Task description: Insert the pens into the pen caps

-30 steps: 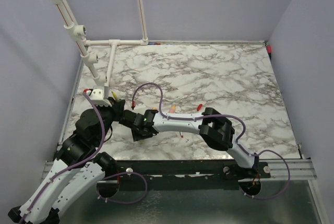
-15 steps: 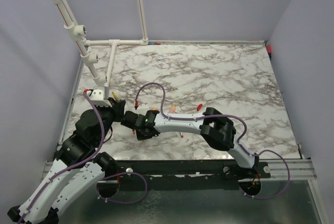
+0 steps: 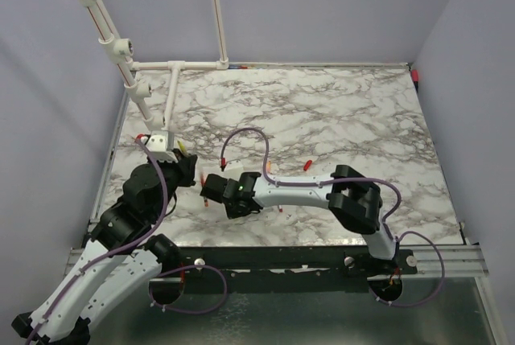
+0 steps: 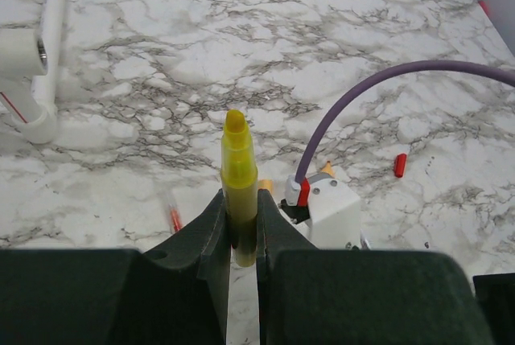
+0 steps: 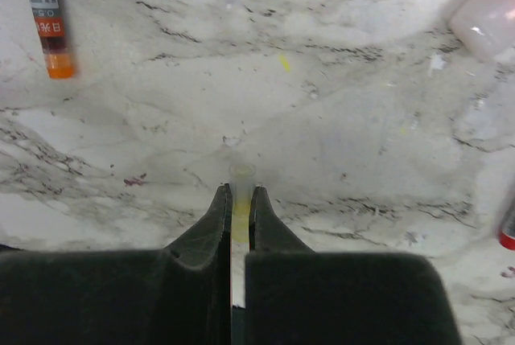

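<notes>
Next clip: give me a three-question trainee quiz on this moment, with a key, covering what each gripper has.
1. True or false: the left gripper is shut on a yellow pen whose tip points away from the wrist camera.
2. Multiple choice: in the left wrist view, what colour is the short cap lying loose on the marble table, to the right? A) red B) yellow C) blue
3. Fill in: the right gripper is ____ on a yellowish piece held at its fingertips.
Key: 1 true; 2 A; 3 shut.
</notes>
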Robot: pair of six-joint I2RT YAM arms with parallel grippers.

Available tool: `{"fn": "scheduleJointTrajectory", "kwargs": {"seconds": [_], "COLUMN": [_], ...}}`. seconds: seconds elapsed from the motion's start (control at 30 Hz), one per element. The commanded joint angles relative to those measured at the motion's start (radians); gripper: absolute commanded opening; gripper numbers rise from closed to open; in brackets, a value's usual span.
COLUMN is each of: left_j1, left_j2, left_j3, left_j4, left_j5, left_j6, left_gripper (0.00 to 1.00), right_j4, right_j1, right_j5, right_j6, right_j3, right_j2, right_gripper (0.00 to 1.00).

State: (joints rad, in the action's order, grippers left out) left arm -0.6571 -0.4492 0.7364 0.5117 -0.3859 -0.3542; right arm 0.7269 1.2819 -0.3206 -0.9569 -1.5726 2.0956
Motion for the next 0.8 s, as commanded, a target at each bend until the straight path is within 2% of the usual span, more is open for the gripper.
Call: {"fn": "scheduleJointTrajectory", "kwargs": {"seconds": [0.0, 0.23, 0.47, 0.77], "left_j1": [-0.006, -0.007, -0.007, -0.007], "left_j2": [-0.025, -0.057, -0.138, -0.224], "left_j3": [-0.007, -0.009, -0.023, -0.072], "left_j4": [-0.017, -0.070, -0.142, -0.304], "left_j5": [0.091, 0.320, 0.610, 0.912], "left_j6": [0.018, 0.047, 0.008, -0.050], "left_gripper": [0.00, 0.00, 0.00, 0.00], "right_j4": [-0.026, -0.057, -0.173, -0.297], "right_j1": [0.001, -0.035, -0.120, -0.208], "right_j5": [-0.064, -0.111, -0.073, 0.022], "right_j6": [0.048, 0.147, 0.279, 0.421], "right_j3": [0.059, 0.174, 0.290, 0.334], "right_j2": [-0.137, -0.335, -0.561, -0.745], "right_gripper": [0.00, 0.01, 0.00, 0.01]}}
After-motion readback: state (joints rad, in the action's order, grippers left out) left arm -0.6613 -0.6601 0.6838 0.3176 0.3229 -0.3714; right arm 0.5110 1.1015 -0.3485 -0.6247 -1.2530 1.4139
